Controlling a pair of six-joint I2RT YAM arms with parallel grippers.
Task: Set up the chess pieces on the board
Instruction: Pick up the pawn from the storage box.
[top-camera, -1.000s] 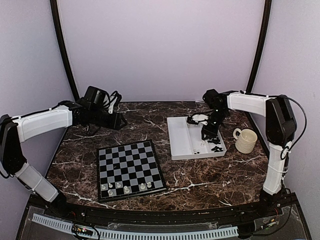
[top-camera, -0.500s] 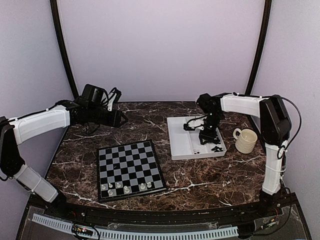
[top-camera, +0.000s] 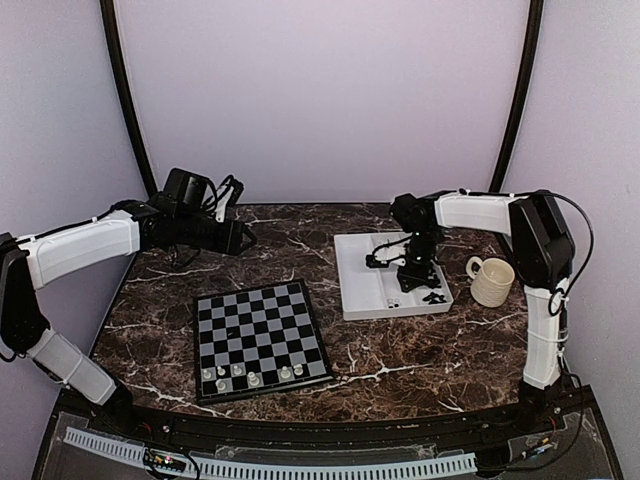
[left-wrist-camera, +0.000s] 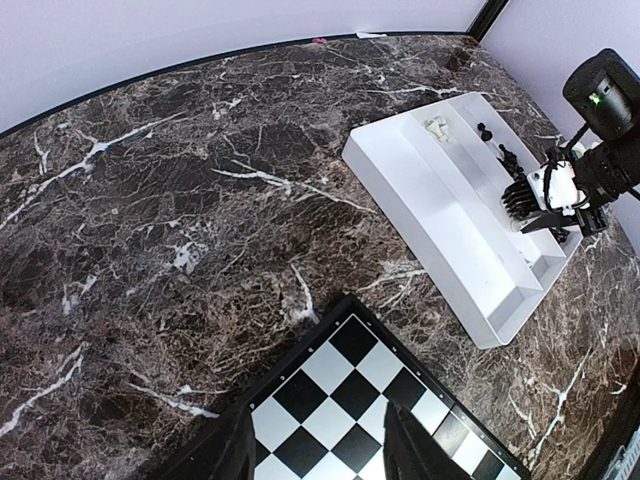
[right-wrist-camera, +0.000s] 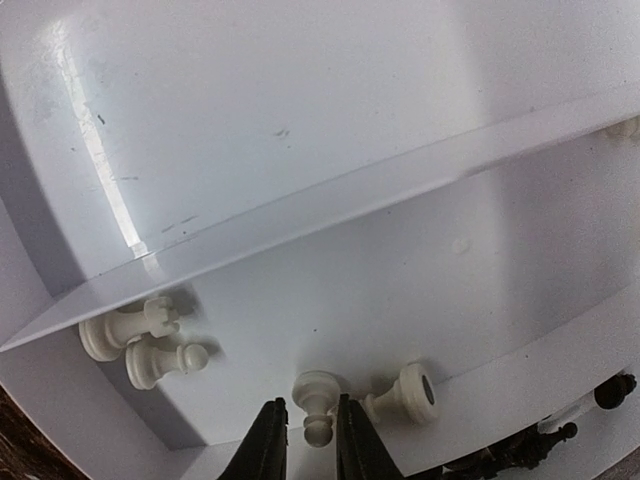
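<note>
The board (top-camera: 255, 320) lies on the marble table (top-camera: 400, 345), with several white chess pieces (top-camera: 250, 376) on its near rows. My right gripper (right-wrist-camera: 310, 440) is down in the white tray (right-wrist-camera: 300, 110), and its fingers are closing on a lying white pawn (right-wrist-camera: 318, 405) from both sides. A second white pawn (right-wrist-camera: 405, 395) lies just right of it, and two white pieces (right-wrist-camera: 140, 345) lie in the corner. Black pieces (top-camera: 434, 296) sit at the tray's right end. My left gripper (left-wrist-camera: 320, 455) hangs open and empty above the board's far corner (left-wrist-camera: 340, 400).
A cream ribbed mug (top-camera: 491, 280) stands right of the tray (top-camera: 365, 280). The tray's divider wall (right-wrist-camera: 350, 200) runs close to the right fingers. The curved purple backdrop closes off the table at the back.
My right gripper has shifted lower into the tray, and its jaws have narrowed around a white pawn. The left arm has hardly moved.
</note>
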